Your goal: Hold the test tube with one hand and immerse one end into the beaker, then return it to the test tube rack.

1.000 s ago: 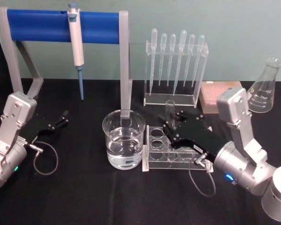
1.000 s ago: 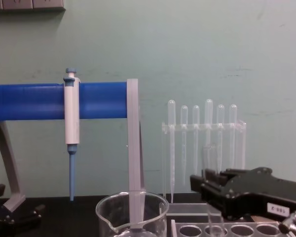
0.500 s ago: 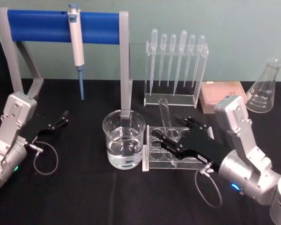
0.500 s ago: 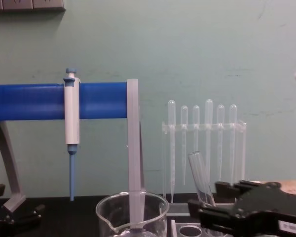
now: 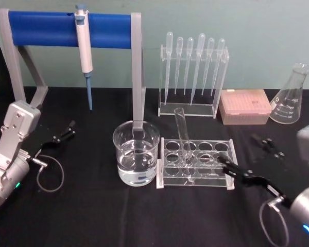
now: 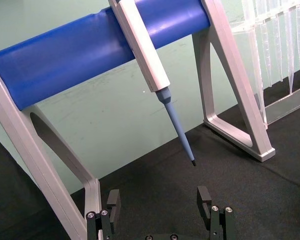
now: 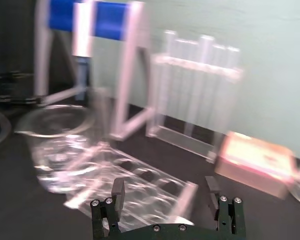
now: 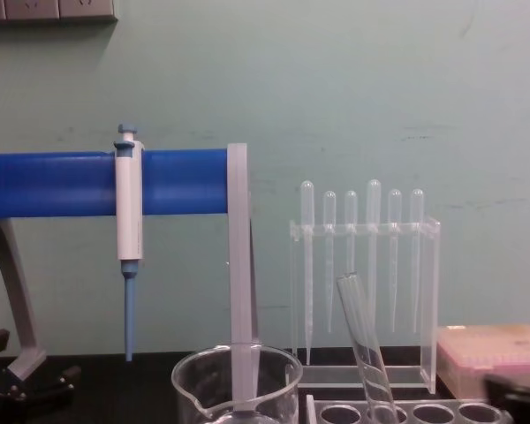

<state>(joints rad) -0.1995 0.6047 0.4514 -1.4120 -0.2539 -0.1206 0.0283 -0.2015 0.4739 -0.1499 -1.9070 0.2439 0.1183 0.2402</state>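
The test tube (image 5: 183,135) leans in a hole of the clear rack (image 5: 216,177), its open rim tilted toward the back left, and nothing holds it. In the chest view the test tube (image 8: 367,346) stands slanted above the rack. The beaker (image 5: 136,153), partly filled with water, stands just left of the rack. My right gripper (image 5: 245,157) is open to the right of the rack and apart from the tube. The right wrist view shows its fingers (image 7: 118,192) spread, with the beaker (image 7: 54,142) beyond them. My left gripper (image 5: 63,135) rests open at the far left.
A grey stand with a blue bar (image 5: 44,28) holds a pipettor (image 5: 83,43) behind the beaker. A clear holder of plastic pipettes (image 5: 193,72), a pink tip box (image 5: 245,106) and a conical flask (image 5: 291,96) line the back right.
My right gripper let go of the test tube and drew back to the right. The tube went from upright in the gripper to leaning free in the rack. The left arm stayed put.
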